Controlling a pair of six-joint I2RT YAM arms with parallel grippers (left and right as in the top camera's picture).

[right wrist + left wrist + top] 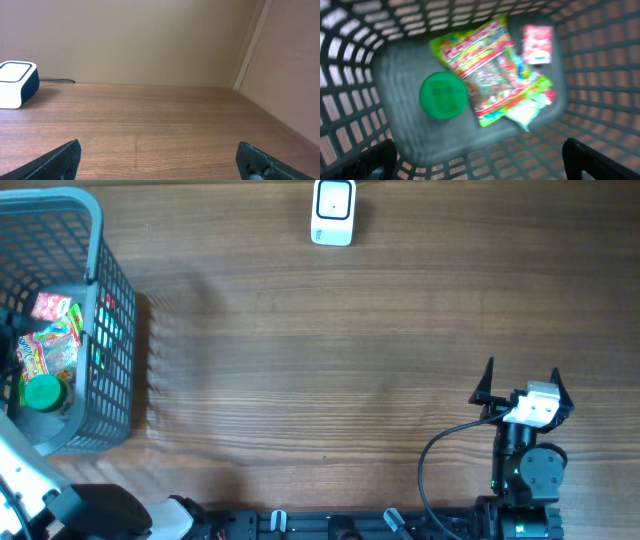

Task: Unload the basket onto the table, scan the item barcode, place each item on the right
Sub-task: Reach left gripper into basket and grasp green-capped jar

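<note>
Jaws spread wide on both, nothing held; left gripper [485, 167] over grey plastic mesh basket [600, 75], right gripper [160, 162] well aside. Inside: crinkly multicoloured snack bag [492, 70] just beside green round lid [443, 95]. We risk pinching both, or snagging mesh. Beyond, white square scanner [333, 212] well apart: slack bag may slip; barcode side unseen.

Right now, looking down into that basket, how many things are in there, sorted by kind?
Round green tub: 1
Big colourful sweet bag: 1
Small red packet: 1
Total: 3. A pale corner pokes out under the bag; I cannot tell whether it is a fourth item.
</note>
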